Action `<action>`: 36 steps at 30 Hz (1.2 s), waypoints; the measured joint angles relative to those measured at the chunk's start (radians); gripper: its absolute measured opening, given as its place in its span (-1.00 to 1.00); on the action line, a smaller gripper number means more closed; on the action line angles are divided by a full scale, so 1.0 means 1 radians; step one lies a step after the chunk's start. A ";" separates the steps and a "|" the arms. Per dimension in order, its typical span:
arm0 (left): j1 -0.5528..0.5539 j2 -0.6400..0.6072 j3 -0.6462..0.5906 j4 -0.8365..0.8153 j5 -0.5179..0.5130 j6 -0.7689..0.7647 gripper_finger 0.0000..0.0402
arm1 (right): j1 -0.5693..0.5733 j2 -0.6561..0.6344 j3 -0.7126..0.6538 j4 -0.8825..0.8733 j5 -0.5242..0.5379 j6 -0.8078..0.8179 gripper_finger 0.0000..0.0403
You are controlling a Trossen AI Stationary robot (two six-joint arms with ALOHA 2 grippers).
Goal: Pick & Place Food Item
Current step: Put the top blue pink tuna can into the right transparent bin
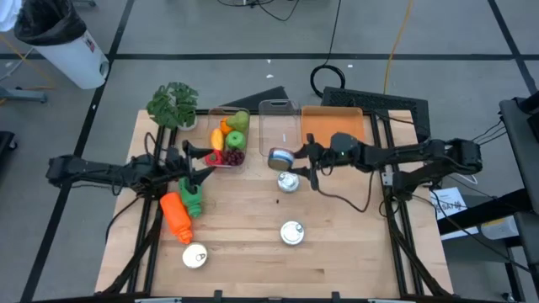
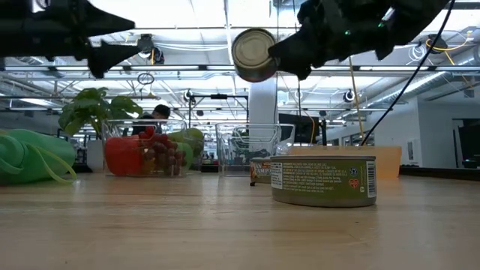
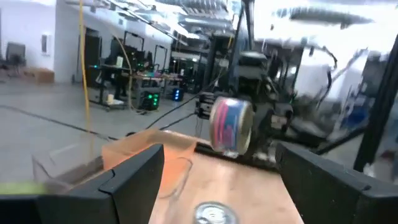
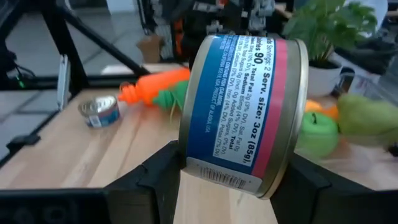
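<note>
Can (image 4: 239, 112) held high in right claw (image 1: 290, 160), pinched sideways.
Lifted clear for carrying; left claw (image 1: 202, 162) gaped empty.

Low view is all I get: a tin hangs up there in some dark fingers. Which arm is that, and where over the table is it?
Observer: The right gripper holds that can. From above, it hangs by the near edge of an empty clear container.
Visitor: What's printed on it?
Observer: The right wrist view shows a blue and pink label with nutrition text.
Visitor: I count two tins standing on the wood. Right?
Observer: Three. The third can sits off to the side, next to an orange bottle.
</note>
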 joint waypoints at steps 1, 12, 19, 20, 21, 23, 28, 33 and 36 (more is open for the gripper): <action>0.009 0.049 0.020 0.014 0.006 0.029 0.61 | -0.019 0.011 0.000 0.028 -0.029 0.003 -0.08; 0.206 0.555 0.337 0.039 0.274 0.133 0.61 | -0.108 0.077 0.000 0.156 -0.160 -0.023 -0.08; 0.352 0.790 0.474 0.227 0.625 0.074 0.61 | -0.128 0.075 0.000 0.208 -0.158 -0.046 -0.08; 0.358 0.820 0.493 0.226 0.630 0.070 0.61 | -0.128 0.075 0.000 0.206 -0.159 -0.046 -0.08; 0.362 0.852 0.515 0.225 0.630 0.071 0.61 | -0.128 0.076 0.000 0.205 -0.159 -0.048 -0.08; 0.365 0.914 0.555 0.224 0.630 0.073 0.61 | -0.128 0.076 0.000 0.207 -0.160 -0.050 -0.08; 0.365 1.023 0.635 0.225 0.658 0.068 0.61 | -0.128 0.076 0.000 0.206 -0.159 -0.050 -0.08; 0.365 1.073 0.662 0.224 0.721 0.058 0.61 | -0.125 0.076 0.000 0.209 -0.159 -0.059 -0.08; 0.365 1.089 0.677 0.230 0.780 0.051 0.61 | -0.125 0.076 0.000 0.207 -0.160 -0.060 -0.08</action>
